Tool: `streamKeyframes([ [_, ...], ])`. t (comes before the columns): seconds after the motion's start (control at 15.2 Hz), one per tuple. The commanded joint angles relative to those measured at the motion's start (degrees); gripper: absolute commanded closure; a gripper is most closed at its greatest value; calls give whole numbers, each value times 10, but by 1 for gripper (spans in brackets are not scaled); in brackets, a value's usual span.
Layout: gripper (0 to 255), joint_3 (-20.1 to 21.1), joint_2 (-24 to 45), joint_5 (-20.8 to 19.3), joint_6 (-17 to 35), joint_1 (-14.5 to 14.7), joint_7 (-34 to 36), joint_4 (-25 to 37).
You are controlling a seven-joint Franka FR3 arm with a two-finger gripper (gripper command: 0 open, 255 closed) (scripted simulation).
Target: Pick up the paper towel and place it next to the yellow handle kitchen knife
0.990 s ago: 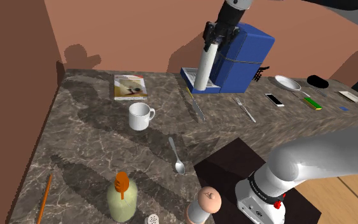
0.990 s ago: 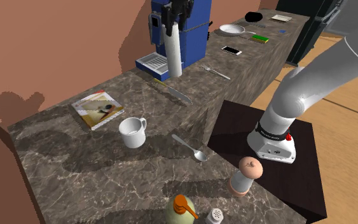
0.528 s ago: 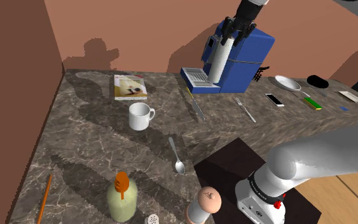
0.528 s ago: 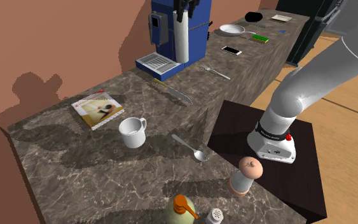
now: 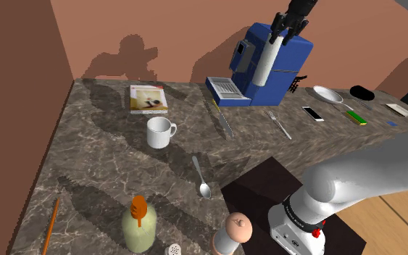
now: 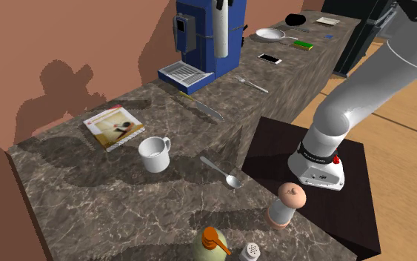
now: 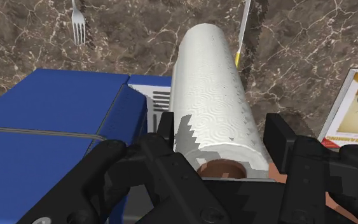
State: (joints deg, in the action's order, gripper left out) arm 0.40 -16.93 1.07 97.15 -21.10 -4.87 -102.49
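While my gripper [image 7: 222,137] hangs up high, its fingers are clamped on the top end of the paper towel [image 7: 212,89] roll, so it dangles upright in the air right alongside the blue coffee machine [image 5: 293,65]. Down on the marble counter [image 5: 108,145], the yellow handle kitchen knife [image 5: 224,122] lies just by the machine's drip tray.

Arm [image 5: 369,181] stretched high and far; fingers [image 7: 279,137] clasping paper towel [image 7: 209,102].
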Motion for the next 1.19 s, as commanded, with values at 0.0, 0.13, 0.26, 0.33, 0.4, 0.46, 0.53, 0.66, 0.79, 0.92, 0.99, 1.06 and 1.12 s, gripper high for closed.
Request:
streamKeyframes([
  [0.0, 255, -19, 20, 0, -6, -9, -29, 26],
  [0.13, 255, -36, 43, 2, -17, -18, -54, 59],
  [0.26, 255, -49, 60, 5, -18, -25, -74, 76],
  [0.33, 255, -49, 57, 4, -9, -25, -74, 65],
  [0.4, 255, -49, 54, 4, -1, -25, -75, 54],
  [0.46, 255, -49, 51, 4, 7, -25, -75, 43],
  [0.53, 255, -49, 49, 4, 15, -25, -75, 32],
  [0.66, 255, -49, 44, 4, 31, -25, -75, 11],
  [0.79, 255, -48, 40, 3, 47, -25, -75, -9],
  [0.92, 255, -48, 36, 3, 63, -25, -76, -28],
  [0.99, 255, -48, 35, 3, 71, -25, -76, -37],
  [1.06, 255, -48, 33, 3, 78, -25, -76, -47],
  [1.12, 255, -48, 32, 3, 86, -25, -76, -56],
])
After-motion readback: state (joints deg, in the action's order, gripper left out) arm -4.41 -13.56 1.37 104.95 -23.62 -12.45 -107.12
